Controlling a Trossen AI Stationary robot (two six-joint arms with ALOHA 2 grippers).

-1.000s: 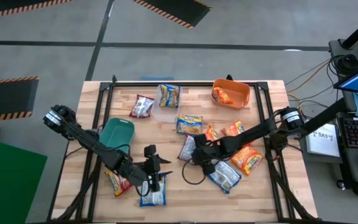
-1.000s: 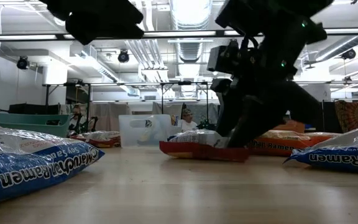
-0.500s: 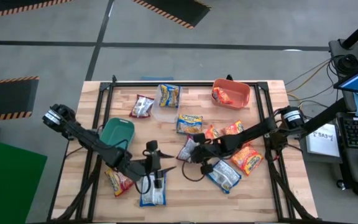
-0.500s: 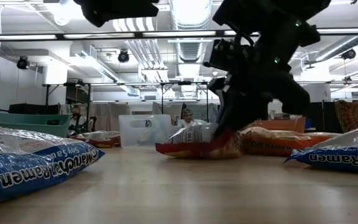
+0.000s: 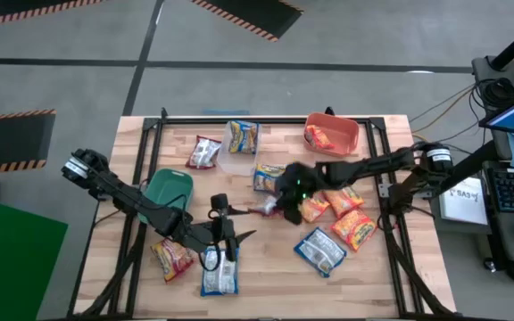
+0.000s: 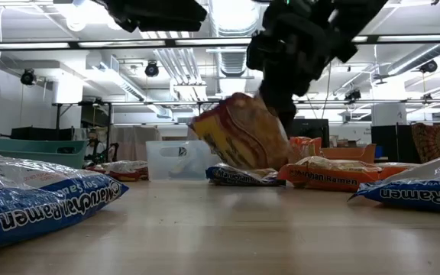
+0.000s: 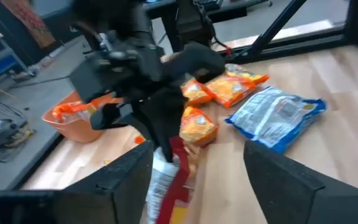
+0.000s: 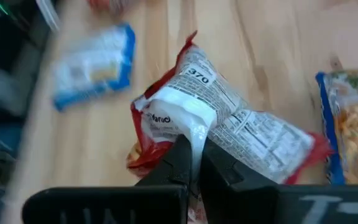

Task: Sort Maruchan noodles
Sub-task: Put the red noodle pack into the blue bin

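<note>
A wooden worktop (image 5: 266, 267) stands on a grey floor under bright ceiling lights, strewn with ramen packets. The right end effector (image 5: 279, 203) hangs above the middle of the worktop, its fingers pressed together on a pinch of a red-and-white packet (image 8: 219, 134), which dangles clear of the wood, tilted, in the low view (image 6: 239, 141). The left end effector (image 5: 232, 239) hovers near the front edge with its fingers spread, holding nothing, well above and behind a blue packet (image 5: 219, 275) lying flat; an orange-red packet (image 5: 172, 259) lies beside that one. Orange packets (image 5: 353, 226) cluster to the right of the lifted packet, with another blue packet (image 5: 319, 251) in front of them. Toward the back lie a blue-and-yellow packet (image 5: 243, 136) and a red-and-white one (image 5: 204, 152). An orange bin (image 5: 333, 134) at the back right holds an orange packet, and a teal bin (image 5: 168, 190) sits at the left, near the left arm.
</note>
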